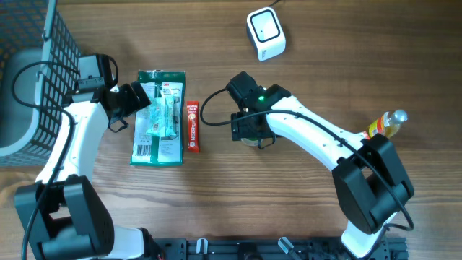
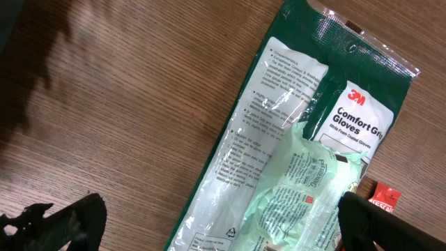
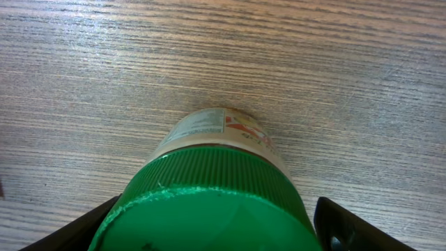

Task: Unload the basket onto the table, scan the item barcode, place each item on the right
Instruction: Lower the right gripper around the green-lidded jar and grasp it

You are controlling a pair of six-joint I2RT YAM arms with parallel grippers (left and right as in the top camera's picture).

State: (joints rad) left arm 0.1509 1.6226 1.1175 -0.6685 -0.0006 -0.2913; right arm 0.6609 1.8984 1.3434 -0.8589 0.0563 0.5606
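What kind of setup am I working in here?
Likely a mock checkout station on a wooden table: a white barcode scanner, a wire shopping basket, and packaged goods such as the gloves pack.

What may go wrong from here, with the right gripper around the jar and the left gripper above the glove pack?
1. The right gripper straddles the body of the jar below the green lid; a grip there may slip or tip the jar.
2. The open left gripper hangs over the flat, glossy glove pack; its film may be hard to pinch.
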